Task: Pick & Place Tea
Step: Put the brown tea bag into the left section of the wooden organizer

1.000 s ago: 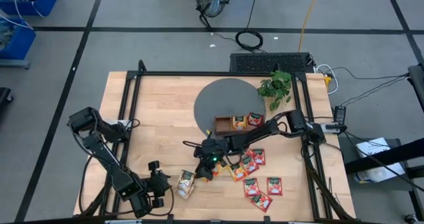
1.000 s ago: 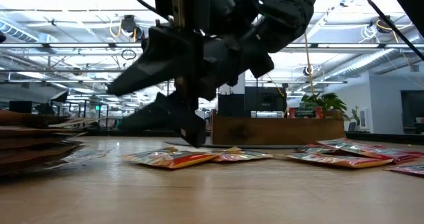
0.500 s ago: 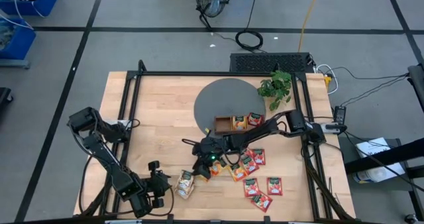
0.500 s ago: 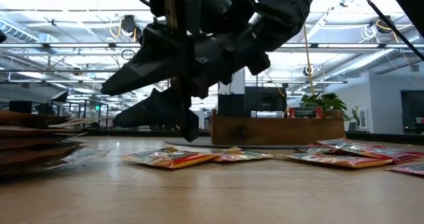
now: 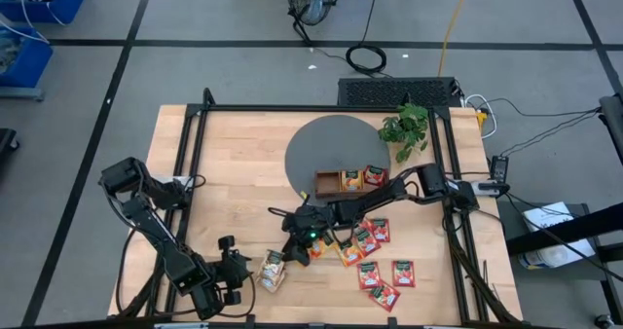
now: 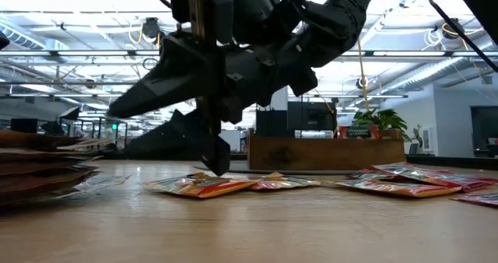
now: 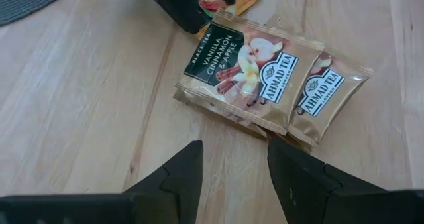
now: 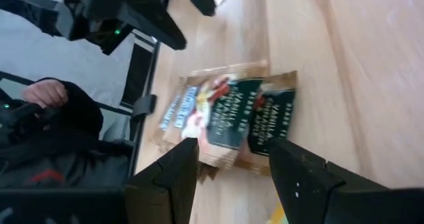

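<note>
High view: wooden tray (image 5: 328,183) holds red and orange tea sachets (image 5: 362,178) — both end effectors open, empty.

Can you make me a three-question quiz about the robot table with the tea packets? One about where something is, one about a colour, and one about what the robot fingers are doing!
1. Where is the small green leafy plant?
A. at the far edge of the light wooden table, beside the dark grey round mat
B. inside the brown wooden tray
C. on the floor

2. What colour is the band on the pale beige vanilla tea sachets near the left gripper?
A. blue
B. dark green
C. pink

3. What are the right gripper's fingers doing?
A. squeezing a sachet
B. standing open with nothing between them
C. holding the plant

Answers:
1. A, the high view shows it by the mat at the table's far edge.
2. B, the left wrist view shows a dark green band.
3. B, the right wrist view shows an empty gap between them.
</note>
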Controlling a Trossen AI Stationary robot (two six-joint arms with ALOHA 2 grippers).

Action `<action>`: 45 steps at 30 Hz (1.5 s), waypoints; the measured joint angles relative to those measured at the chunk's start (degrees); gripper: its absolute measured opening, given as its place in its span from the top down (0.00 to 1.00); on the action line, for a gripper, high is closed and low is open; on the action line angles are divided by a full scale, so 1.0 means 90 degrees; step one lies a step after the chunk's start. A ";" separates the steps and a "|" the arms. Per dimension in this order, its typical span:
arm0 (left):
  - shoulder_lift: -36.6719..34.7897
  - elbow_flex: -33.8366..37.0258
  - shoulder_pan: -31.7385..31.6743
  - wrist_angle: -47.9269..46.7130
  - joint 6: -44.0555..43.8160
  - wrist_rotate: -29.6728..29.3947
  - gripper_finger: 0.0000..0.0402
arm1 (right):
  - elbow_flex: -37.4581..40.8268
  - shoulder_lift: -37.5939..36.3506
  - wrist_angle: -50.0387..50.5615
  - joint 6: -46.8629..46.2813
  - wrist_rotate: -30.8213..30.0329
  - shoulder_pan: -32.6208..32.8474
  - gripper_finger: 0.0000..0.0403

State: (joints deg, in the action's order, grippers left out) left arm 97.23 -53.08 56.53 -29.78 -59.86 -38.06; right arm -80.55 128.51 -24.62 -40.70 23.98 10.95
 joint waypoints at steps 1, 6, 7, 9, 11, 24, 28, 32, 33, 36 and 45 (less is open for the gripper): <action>0.0000 0.0000 0.0000 0.0002 0.0012 -0.0007 0.57 | 0.0000 0.0000 0.0012 0.0024 0.0001 0.0006 0.57; 0.0000 0.0000 0.0000 0.0246 0.0199 0.0063 0.57 | 0.0005 0.0000 0.0099 0.0101 -0.0011 0.0006 0.57; 0.0000 0.0000 0.0000 0.0388 0.0303 0.0128 0.57 | 0.0005 0.0000 0.0097 0.0107 -0.0012 0.0006 0.57; 0.0000 0.0000 0.0000 0.0732 0.0553 0.0304 0.57 | 0.0005 0.0000 0.0106 0.0128 -0.0021 0.0002 0.57; 0.0030 -0.0002 0.0000 0.1064 0.0804 0.0428 0.57 | 0.0005 0.0000 0.0102 0.0147 -0.0019 0.0004 0.57; 0.0534 -0.0005 -0.0347 0.1401 0.1170 0.0734 0.57 | 0.0005 0.0000 -0.0058 0.0220 -0.0011 0.0006 0.57; 0.0534 -0.0005 -0.0435 0.1469 0.1345 0.0770 0.57 | 0.0005 0.0000 -0.0048 0.0258 0.0003 0.0006 0.57; 0.0534 -0.0005 -0.0447 0.1491 0.1384 0.0775 0.57 | 0.0005 0.0000 -0.0046 0.0330 0.0001 0.0006 0.57; 0.0534 -0.0005 -0.0447 0.1490 0.1387 0.0775 0.57 | 0.0005 0.0000 -0.0046 0.0368 0.0001 0.0006 0.58; 0.0534 -0.0005 -0.0447 0.1490 0.1401 0.0775 0.57 | 0.0005 0.0000 -0.0044 0.0522 0.0003 0.0006 0.60; 0.0534 -0.0005 -0.0447 0.1489 0.1401 0.0768 0.57 | 0.0005 0.0000 -0.0036 0.1149 0.0008 0.0081 0.83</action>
State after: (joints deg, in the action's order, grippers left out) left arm 102.04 -53.12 52.51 -16.38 -47.24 -31.15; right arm -80.51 128.51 -24.95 -30.35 24.05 11.68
